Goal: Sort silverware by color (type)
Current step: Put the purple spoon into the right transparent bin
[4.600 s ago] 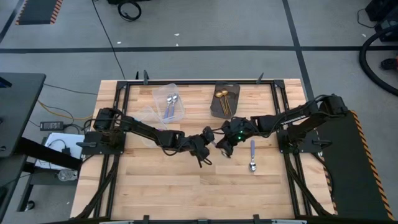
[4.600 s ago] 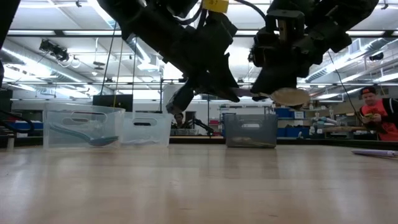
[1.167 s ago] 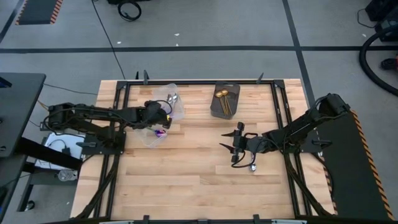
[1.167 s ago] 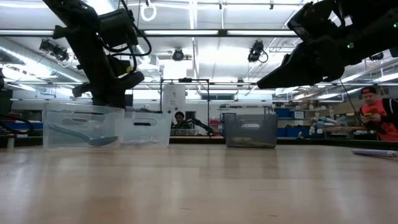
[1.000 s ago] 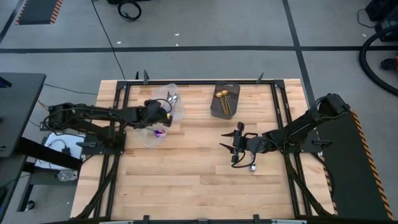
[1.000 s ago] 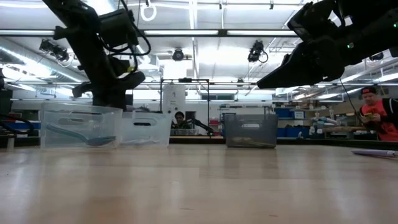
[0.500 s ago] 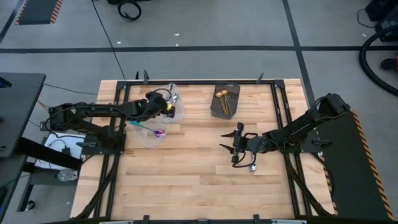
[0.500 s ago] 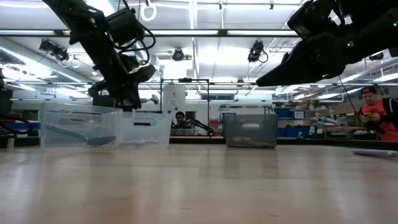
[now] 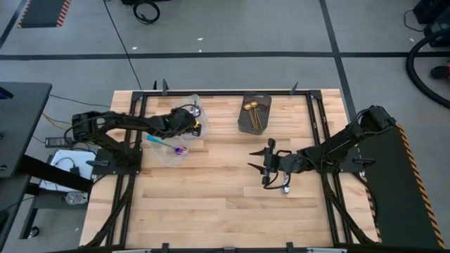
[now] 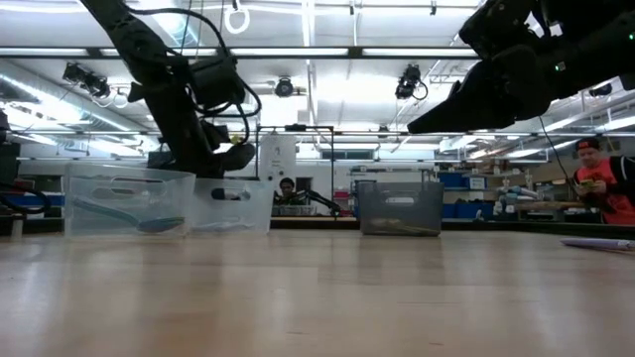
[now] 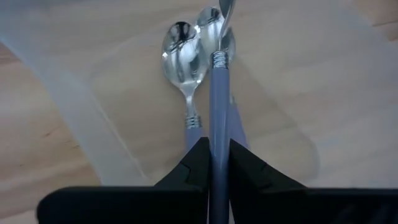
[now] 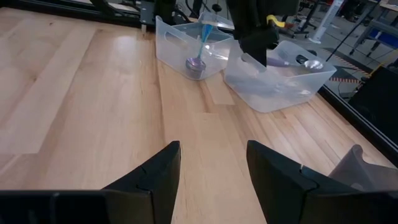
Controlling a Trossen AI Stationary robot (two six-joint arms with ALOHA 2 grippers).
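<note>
Above a clear plastic tub [image 9: 191, 117] at the wooden tabletop's [image 9: 211, 204] far left, the left hand [image 11: 215, 163] grips a lilac-handled silver spoon [image 11: 217, 93] over another inside, while the right hand [image 12: 212, 163] hovers released mid-table beside a spoon [image 9: 285, 188].

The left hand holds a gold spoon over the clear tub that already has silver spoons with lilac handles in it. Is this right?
Not quite. The spoon in the left hand is not gold: it has a lilac handle, like the spoons lying in the clear tub under it. The left wrist view shows this.
</note>
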